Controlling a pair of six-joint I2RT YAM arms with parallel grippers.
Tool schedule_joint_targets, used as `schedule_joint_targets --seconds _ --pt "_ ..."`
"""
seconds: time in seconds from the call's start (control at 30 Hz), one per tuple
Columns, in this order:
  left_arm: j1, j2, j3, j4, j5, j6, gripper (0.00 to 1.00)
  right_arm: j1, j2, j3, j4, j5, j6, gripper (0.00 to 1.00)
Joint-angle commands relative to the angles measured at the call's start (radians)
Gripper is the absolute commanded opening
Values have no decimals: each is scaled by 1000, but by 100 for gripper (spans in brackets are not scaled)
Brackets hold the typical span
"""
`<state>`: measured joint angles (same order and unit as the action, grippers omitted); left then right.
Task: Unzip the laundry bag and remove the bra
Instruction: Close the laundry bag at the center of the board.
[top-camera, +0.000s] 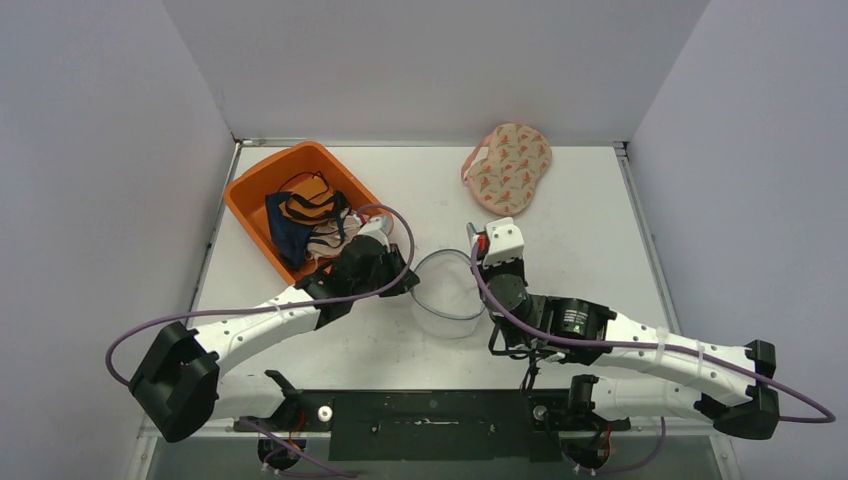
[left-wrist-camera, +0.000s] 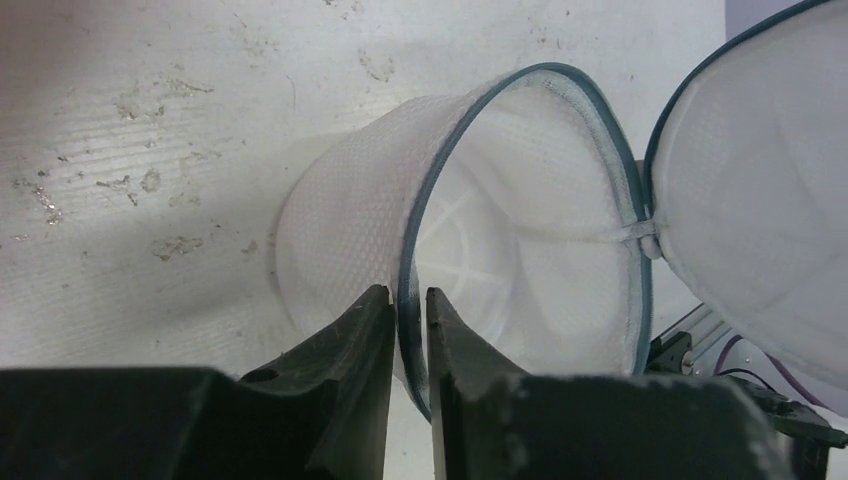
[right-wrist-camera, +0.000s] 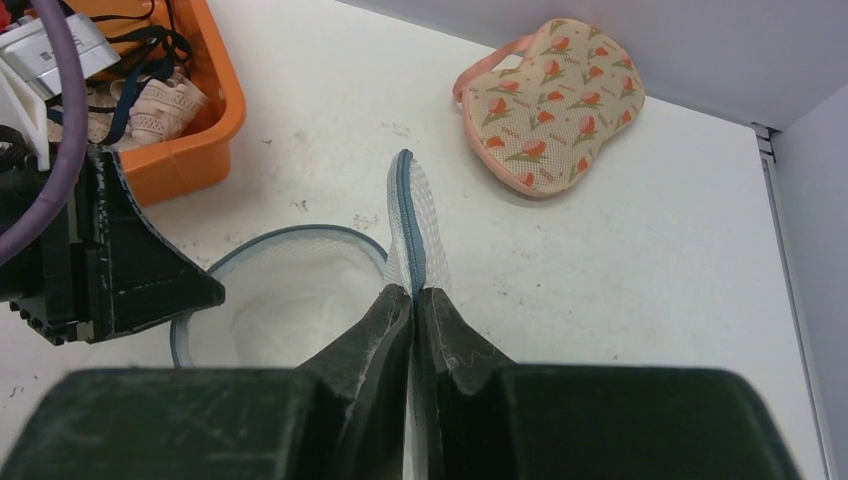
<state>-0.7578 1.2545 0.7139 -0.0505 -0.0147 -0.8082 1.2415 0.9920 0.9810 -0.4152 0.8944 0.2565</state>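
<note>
On a white desk, left fingers are slightly open around the rim of the unzipped white mesh laundry bag, right fingers pinch its flap; the floral peach padded bra lies outside, ahead of the right fingers.

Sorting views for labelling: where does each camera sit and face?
Top external: above and behind, looking down on the table; left arm, right arm show.
Left wrist: on the left arm, looking into the open laundry bag; left gripper is slightly open around its rim.
Right wrist: faces the far wall, bra and orange bin ahead; right gripper clamps the bag's flap.
Shared: all three show the bag.
</note>
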Motion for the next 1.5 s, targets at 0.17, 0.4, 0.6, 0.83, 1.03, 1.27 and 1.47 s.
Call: schedule_joint_targets --seconds 0.17,0.4,0.6,0.83,1.03,1.27,1.47 --pt "-2 -140 69 -68 -16 -14 68 42 1 7 29 29 -25 5" --pt "10 -238 125 -157 -1 -177 96 48 -13 -38 87 3 -63 5" --pt "7 -206 264 -153 90 -364 96 50 -18 -61 118 -8 -104 5" --pt "-24 -43 434 -206 129 -408 96 59 -15 -67 148 -11 -136 5" --pt "-69 55 479 -189 137 -417 97 83 -3 -61 168 -10 -153 5" --pt "-71 98 486 -156 145 -415 69 115 11 -63 174 4 -169 5" --pt "-71 112 478 -137 155 -407 26 132 11 -65 174 -11 -174 5"
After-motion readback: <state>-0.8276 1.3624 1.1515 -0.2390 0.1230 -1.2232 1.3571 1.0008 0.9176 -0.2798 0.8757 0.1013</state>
